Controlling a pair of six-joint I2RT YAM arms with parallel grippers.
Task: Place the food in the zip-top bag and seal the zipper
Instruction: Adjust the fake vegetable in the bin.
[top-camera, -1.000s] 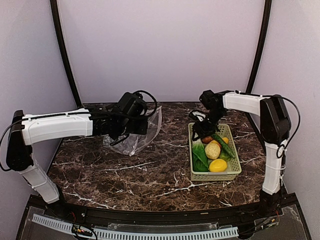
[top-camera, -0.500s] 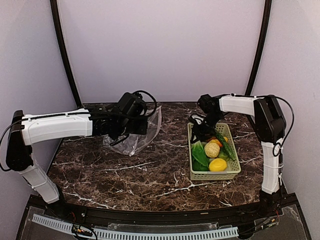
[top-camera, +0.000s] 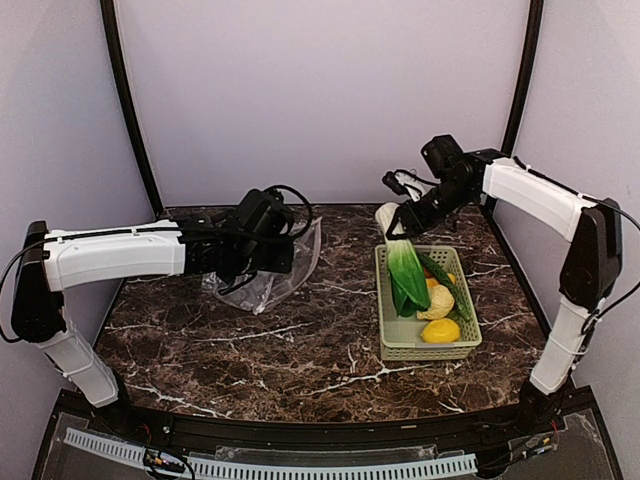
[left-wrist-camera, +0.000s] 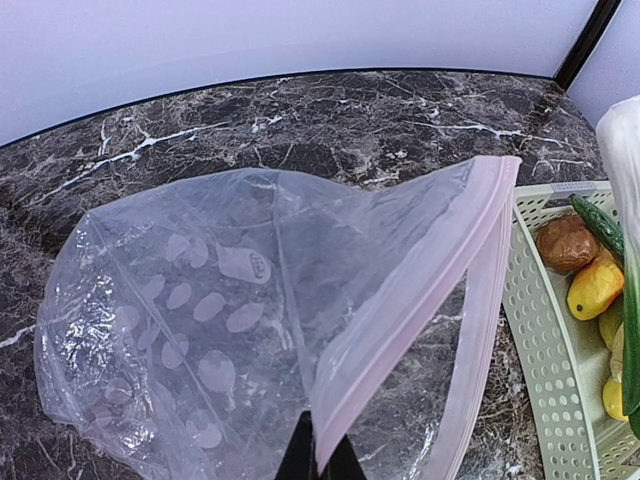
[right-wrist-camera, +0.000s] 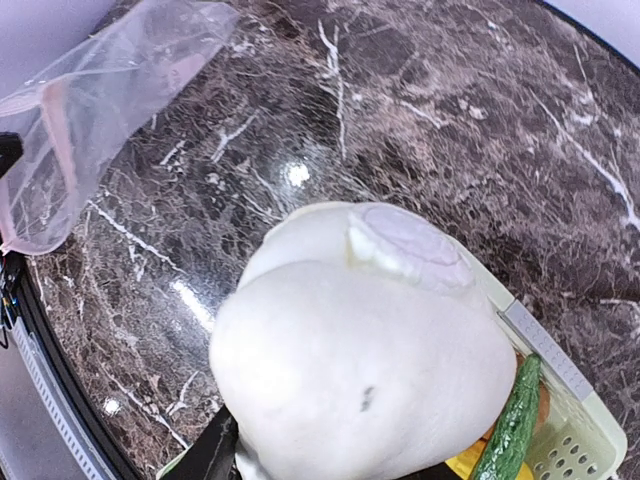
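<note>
Now the right gripper (top-camera: 404, 216) has risen from the basket (top-camera: 430, 353), pinching the bok choy (top-camera: 405, 272) by its stem above the basket's far corner; left of it, the left gripper (left-wrist-camera: 320, 462) stays clamped on the zip-top bag (left-wrist-camera: 190, 300).

We see a lab test cell: plain pale walls (top-camera: 320, 100), curved black poles (top-camera: 128, 120), a marble-patterned table (top-camera: 250, 345), a slotted cable duct (top-camera: 300, 467) along its near edge.

Bok choy (top-camera: 402, 262) now aloft in right hand (top-camera: 396, 227)
</note>
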